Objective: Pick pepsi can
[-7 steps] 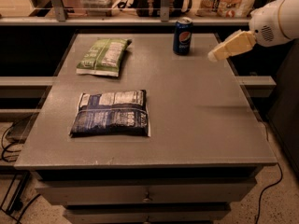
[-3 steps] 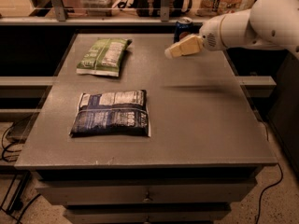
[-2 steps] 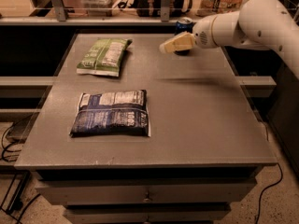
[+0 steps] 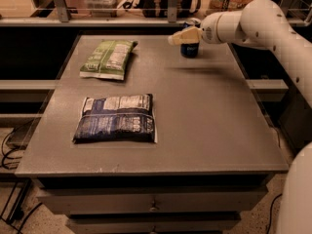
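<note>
The pepsi can is a small dark blue can standing at the far right of the grey table. Its top rim and lower part show; its upper middle is hidden behind my gripper. My gripper, cream coloured on a white arm, reaches in from the right and sits in front of the can's upper middle, pointing left. I cannot tell whether it touches the can.
A flat dark blue snack bag lies left of the table's middle. A green snack bag lies at the far left. A shelf rail with boxes and bags runs behind the table. My white arm spans the right side.
My arm has swung in from the right of the can to the can itself. The gripper now covers the can's upper middle. Both bags have not moved.
</note>
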Controlling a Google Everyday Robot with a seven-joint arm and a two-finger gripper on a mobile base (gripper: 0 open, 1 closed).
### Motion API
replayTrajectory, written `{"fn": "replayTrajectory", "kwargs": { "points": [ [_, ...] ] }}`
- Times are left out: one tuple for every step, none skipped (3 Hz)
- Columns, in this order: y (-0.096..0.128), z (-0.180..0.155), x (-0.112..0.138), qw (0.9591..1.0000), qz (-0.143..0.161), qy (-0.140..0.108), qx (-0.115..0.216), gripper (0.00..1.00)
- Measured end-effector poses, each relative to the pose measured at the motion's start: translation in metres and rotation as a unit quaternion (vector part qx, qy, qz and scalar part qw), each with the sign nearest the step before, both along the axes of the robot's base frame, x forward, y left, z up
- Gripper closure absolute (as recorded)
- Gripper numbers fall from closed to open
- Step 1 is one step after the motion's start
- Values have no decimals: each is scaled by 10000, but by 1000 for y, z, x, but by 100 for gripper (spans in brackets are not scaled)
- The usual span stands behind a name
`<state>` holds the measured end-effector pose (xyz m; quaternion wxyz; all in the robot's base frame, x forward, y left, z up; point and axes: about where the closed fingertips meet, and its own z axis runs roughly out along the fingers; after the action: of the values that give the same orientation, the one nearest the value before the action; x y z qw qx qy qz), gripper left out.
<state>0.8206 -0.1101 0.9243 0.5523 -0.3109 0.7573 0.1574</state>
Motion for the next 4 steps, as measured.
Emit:
{"fn": "replayTrajectory", "kwargs": {
  "points": [
    [-12,-4,21,9998,-190,-31,7,0],
    [-14,-4,29,9998,-219,-2,11,19],
    [-12,-6,27,9998,-184,59,-31,42],
    [-11,-8,21,9997,-156,131,-95,64]
  ]
}}
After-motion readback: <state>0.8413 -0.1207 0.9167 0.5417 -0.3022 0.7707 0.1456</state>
